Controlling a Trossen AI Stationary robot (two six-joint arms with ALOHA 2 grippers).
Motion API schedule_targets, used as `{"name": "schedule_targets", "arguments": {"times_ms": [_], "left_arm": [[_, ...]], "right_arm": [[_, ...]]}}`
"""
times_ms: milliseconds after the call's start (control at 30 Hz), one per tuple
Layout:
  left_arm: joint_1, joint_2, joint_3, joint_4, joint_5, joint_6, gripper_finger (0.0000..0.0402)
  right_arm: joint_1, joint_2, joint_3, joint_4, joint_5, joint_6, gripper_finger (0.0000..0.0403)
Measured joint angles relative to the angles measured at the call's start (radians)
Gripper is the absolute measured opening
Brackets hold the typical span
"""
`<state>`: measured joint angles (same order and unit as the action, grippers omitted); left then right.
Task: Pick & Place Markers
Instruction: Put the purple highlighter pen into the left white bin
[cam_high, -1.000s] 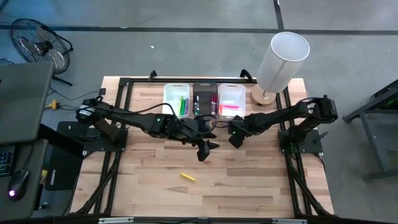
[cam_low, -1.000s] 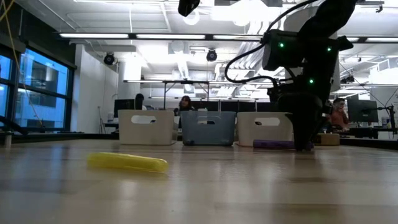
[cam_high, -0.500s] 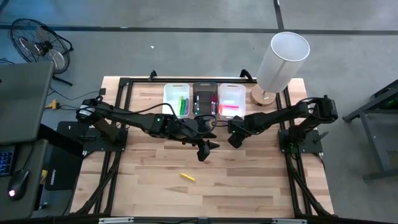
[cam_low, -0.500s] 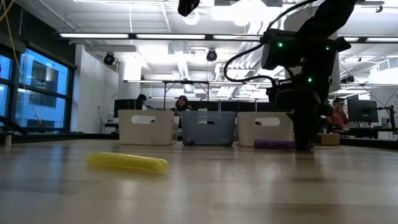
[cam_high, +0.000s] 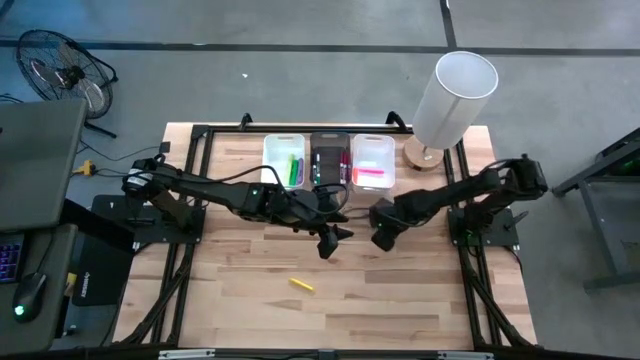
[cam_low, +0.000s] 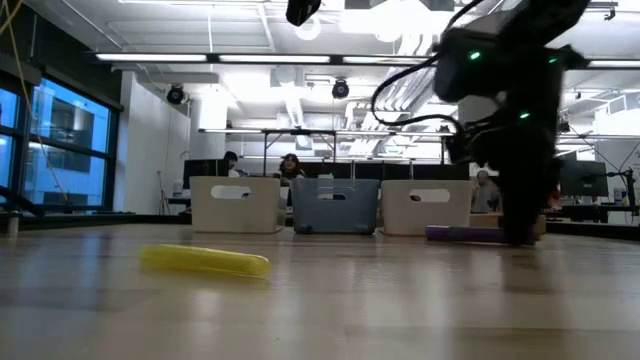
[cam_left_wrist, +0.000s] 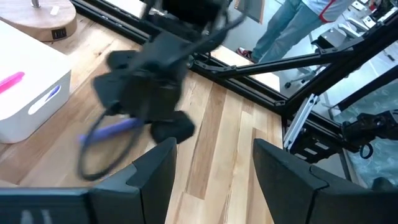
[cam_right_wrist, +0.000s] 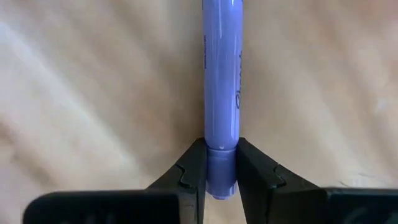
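Observation:
My right gripper (cam_high: 383, 238) stands low over the table in front of the bins, pointing down, shut on a purple marker (cam_right_wrist: 222, 74). In the low view the purple marker (cam_low: 465, 234) sticks out level from the gripper (cam_low: 520, 236) toward the table's left. A yellow marker (cam_high: 302, 285) lies flat on the wood nearer the front edge and shows in the low view too (cam_low: 205, 261). My left gripper (cam_high: 330, 240) hangs open above mid-table, holding nothing; the left wrist view shows its own fingers apart (cam_left_wrist: 217, 180). My right gripper pinches the purple marker near one end (cam_right_wrist: 221, 155) between its two fingertips (cam_right_wrist: 193, 168). The fingers come from above, pointing down, and lie across the marker. The marker stays level at table height; whether it is clear of the wood I cannot tell.
Three bins stand in a row at the far side: a white bin (cam_high: 284, 160), a dark bin (cam_high: 330, 158) and a second white bin (cam_high: 373, 160), with markers inside. A white cylinder on a wooden base (cam_high: 455, 95) stands at the far right. Black frame rails run along the table's sides.
My right gripper has shut on the purple marker, then gone toward the table's near edge and a little to the right, taking the marker along, still level and low.

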<state>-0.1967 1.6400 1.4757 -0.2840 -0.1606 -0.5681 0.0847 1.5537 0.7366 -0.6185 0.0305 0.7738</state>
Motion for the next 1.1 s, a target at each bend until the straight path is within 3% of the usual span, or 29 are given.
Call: {"name": "schedule_targets", "arguments": {"times_ms": [100, 267, 433, 767, 900, 1100], "left_arm": [[0.000, 0.000, 0.000, 0.000, 0.000, -0.006, 0.0209], [0.000, 0.000, 0.000, 0.001, -0.001, -0.021, 0.0209], [0.000, 0.000, 0.000, 0.038, -0.001, -0.024, 0.0209], [0.000, 0.014, 0.001, 0.210, -0.007, 0.023, 0.0209], [0.000, 0.020, -0.001, 0.259, -0.007, 0.041, 0.0209], [0.007, 0.054, -0.002, 0.370, -0.001, 0.045, 0.0209]], "right_arm": [[0.066, -0.046, -0.007, -0.041, -0.052, 0.060, 0.0055], [0.180, -0.155, -0.002, -0.073, 0.003, 0.134, 0.0055], [0.296, -0.284, -0.002, -0.077, 0.100, 0.214, 0.0055], [0.494, -0.553, -0.001, -0.025, 0.412, 0.275, 0.0054], [0.546, -0.635, -0.001, 0.063, 0.543, 0.198, 0.0054], [0.587, -0.699, 0.000, 0.271, 0.662, -0.064, 0.0054]]}}
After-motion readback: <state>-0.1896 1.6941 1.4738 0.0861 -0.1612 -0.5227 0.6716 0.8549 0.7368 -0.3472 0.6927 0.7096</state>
